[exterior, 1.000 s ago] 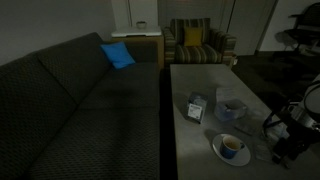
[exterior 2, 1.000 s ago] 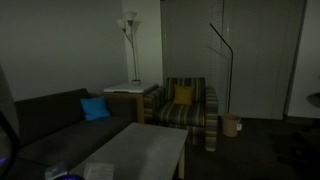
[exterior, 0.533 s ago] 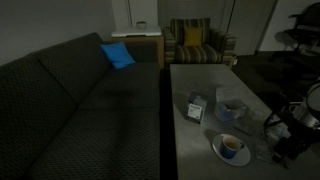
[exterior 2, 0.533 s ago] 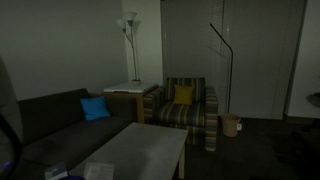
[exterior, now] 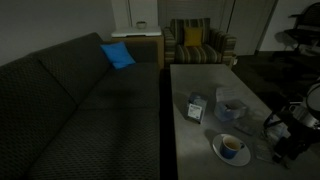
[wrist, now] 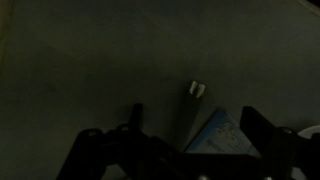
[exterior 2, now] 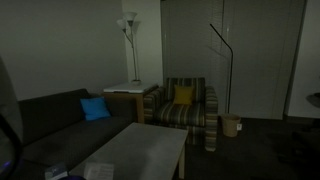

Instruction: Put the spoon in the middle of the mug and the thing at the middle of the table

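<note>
Counts, both exterior views:
- 1 dark sofa point(exterior: 70, 100)
- 1 striped armchair point(exterior: 197, 45)
- 2 cushions: 1 blue cushion point(exterior: 117, 55), 1 yellow cushion point(exterior: 191, 38)
- 1 low grey table point(exterior: 200, 80)
- 1 side table point(exterior 2: 130, 92)
- 2 floor lamps: 1 white multi-head lamp point(exterior 2: 128, 22), 1 thin arc lamp point(exterior 2: 230, 85)
- 1 small bin point(exterior 2: 231, 125)

On the low grey table:
- 1 dark block with pale panel point(exterior: 196, 108)
- 1 mug point(exterior: 232, 108)
- 1 white plate point(exterior: 216, 149)
- 1 clear plastic tub

Spoon count: cannot tell, too dark.
</note>
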Available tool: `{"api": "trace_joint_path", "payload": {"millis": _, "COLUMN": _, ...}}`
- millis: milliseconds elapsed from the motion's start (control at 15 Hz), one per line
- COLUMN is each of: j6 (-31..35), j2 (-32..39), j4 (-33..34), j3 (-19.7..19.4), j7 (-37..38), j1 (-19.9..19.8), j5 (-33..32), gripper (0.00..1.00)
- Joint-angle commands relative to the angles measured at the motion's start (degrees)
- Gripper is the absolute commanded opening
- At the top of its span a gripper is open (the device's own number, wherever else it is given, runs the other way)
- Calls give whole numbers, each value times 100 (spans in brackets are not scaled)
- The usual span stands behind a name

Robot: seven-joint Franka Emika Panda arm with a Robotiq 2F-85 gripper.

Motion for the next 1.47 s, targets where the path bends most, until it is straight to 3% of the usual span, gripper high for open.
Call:
{"api": "trace_joint_path", "payload": {"millis": 0, "j6": -68, "j2": 205, "j4": 216, "j3": 18, "j7": -4, "j1": 11, "j5": 4, "gripper": 80}}
{"api": "trace_joint_path", "payload": {"millis": 533, "j6": -236, "j2": 135, "j4": 332, "j3": -67, "j7": 9, "j1": 56, "j5": 3, "gripper": 19}}
{"api": "trace_joint_path", "payload": {"millis": 733, "j6": -241, "j2": 162, "j4": 378, "j3": -52, "j7": -18, "j1": 57, "j5": -2, "gripper": 1}}
{"api": "trace_joint_path", "payload": {"millis": 1400, "j6": -295, "j2": -93, "j4": 206, "j3": -253, "j7": 277, "j1": 276, "j5": 43, "gripper": 4}}
